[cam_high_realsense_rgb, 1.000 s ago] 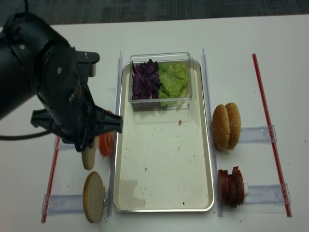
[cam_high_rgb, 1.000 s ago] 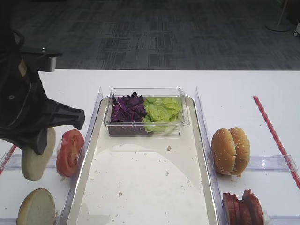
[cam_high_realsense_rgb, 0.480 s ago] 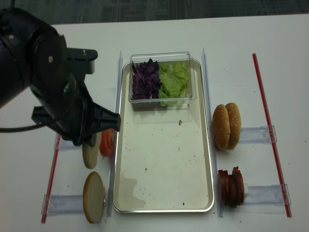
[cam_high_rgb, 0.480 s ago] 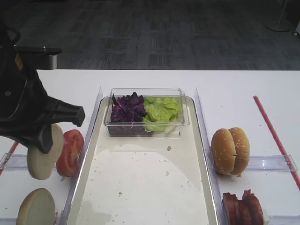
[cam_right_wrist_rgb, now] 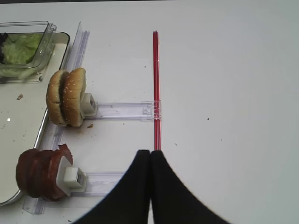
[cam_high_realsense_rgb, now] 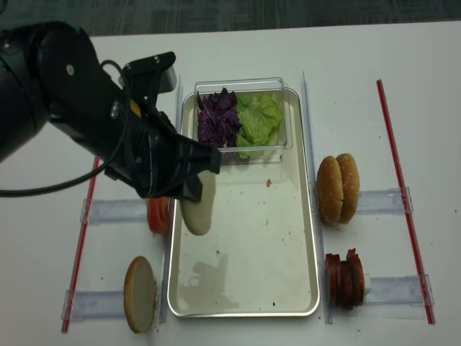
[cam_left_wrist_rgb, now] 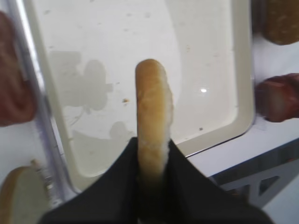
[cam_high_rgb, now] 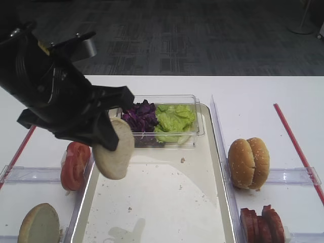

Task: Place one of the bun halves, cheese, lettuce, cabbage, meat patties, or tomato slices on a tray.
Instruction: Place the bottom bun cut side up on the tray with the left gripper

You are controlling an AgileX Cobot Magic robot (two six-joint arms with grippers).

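1. We're counting two plain bun halves: one held bun half point(cam_high_rgb: 115, 155) up in the air over the left side of the tray point(cam_high_rgb: 223, 172), and the other plain half point(cam_high_rgb: 39, 224) sitting on the table at the lower left. There's one pair of sesame buns point(cam_high_rgb: 248, 163) on the right, one row of meat patties point(cam_high_realsense_rgb: 344, 279), one stack of tomato slices point(cam_high_rgb: 74, 165) just left of the tray, and one clear box point(cam_high_realsense_rgb: 241, 117) at the tray's far end holding one heap of cabbage point(cam_high_rgb: 139, 117) and one of lettuce point(cam_high_rgb: 173, 121).
2. The left wrist view is giving us the bun edge-on, with its tan crust and the tray bottom underneath. The overhead views are showing its pale flat face instead. Only the right wrist view is catching the right gripper point(cam_right_wrist_rgb: 150, 154).
3. The left gripper point(cam_left_wrist_rgb: 152, 156) is clamping the bun half by its edge, fingers pressing both faces. The right gripper's fingers are sitting partly open, gripping nothing, hanging over the bare table beside the red strip point(cam_right_wrist_rgb: 156, 88).
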